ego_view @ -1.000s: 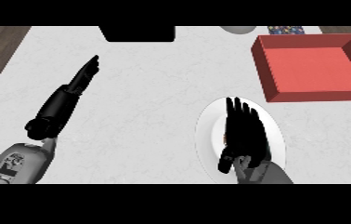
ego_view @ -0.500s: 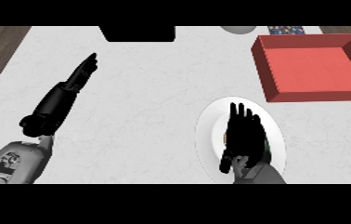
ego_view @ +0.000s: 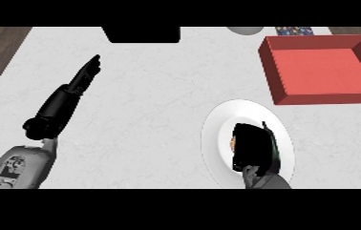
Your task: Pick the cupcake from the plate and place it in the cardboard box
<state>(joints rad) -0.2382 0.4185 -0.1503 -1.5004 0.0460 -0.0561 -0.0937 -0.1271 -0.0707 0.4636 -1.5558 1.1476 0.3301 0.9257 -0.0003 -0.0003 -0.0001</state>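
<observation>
White marble-look table (ego_view: 162, 109) carried the whole scene as the robot's right hand (ego_view: 250, 148) sat over the plate (ego_view: 215, 143), fingers curled down around something at its centre, apparently to close on the cupcake (ego_view: 232, 143) for lifting. Only a sliver of orange showed at the hand's left edge; that was judged to be the cupcake, on the plate and mostly hidden under the palm. Whether the fingers had fully closed on it could not be confirmed from above, though their curl suggested a grasp in hand. The red box (ego_view: 313, 69), open-topped and shallow, lay at the table's far right, just beyond the plate and apart from it, a short carry forward and slightly right for the loaded hand. It looked red rather than cardboard-brown. The left hand (ego_view: 84, 74) rested well away on the left of the table, fingers straight and together, holding nothing and clear of the working side. A dark block (ego_view: 141, 34) stood at the far edge, with a grey round object (ego_view: 245, 30) and a patterned item (ego_view: 294, 31) beside the box's far corner, none of them in the path. The lift from the plate appeared not yet made; the box held nothing visible.
</observation>
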